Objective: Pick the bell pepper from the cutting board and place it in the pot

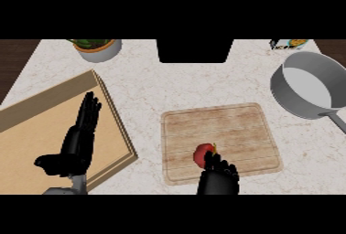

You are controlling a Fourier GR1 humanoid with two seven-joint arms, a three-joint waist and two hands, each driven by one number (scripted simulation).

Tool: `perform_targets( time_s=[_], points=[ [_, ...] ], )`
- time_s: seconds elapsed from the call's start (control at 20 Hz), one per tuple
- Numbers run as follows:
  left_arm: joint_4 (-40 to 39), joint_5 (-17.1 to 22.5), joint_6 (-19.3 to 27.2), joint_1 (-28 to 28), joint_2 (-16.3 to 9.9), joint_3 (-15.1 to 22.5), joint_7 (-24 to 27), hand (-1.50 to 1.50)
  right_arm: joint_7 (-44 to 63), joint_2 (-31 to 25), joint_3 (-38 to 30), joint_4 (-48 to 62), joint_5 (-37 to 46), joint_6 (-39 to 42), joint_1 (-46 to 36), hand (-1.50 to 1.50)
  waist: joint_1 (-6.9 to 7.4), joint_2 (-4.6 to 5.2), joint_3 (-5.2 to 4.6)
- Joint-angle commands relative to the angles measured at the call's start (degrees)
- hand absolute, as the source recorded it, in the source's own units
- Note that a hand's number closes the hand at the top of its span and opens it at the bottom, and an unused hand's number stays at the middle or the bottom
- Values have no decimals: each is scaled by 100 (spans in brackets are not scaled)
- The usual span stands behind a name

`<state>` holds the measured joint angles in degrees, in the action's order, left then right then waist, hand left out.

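red pepper [202,154] on board [229,132], toward its 7 o'clock. right hand [218,178] at pepper's 5 o'clock, fingers [215,161] curling against it, grasp unclear. pot [305,87] at board's 2 o'clock, on counter [148,87]. left hand [78,141] resting at 9 o'clock, fingers straight.

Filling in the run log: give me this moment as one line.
phase: reaching | right hand: at bell pepper on cutting board, grasp unclear | left hand: open, resting | pot: nothing visible inside
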<state>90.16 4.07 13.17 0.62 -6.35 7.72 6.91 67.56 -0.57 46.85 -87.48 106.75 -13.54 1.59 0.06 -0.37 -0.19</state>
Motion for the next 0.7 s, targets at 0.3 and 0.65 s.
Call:
perform_targets(
  time_s=[0.3, 0.65],
  points=[
    [103, 12, -130, 130, 9, 65, -52, 0, -2858, -174, -630, 224, -3368, 954, -682, 150, 331, 175, 30],
    [34, 35, -177, 109, -85, -172, -175, 0, -3917, -635, -1432, -502, -3904, 1131, -1374, 150, 1, 35, 19]
  ],
)
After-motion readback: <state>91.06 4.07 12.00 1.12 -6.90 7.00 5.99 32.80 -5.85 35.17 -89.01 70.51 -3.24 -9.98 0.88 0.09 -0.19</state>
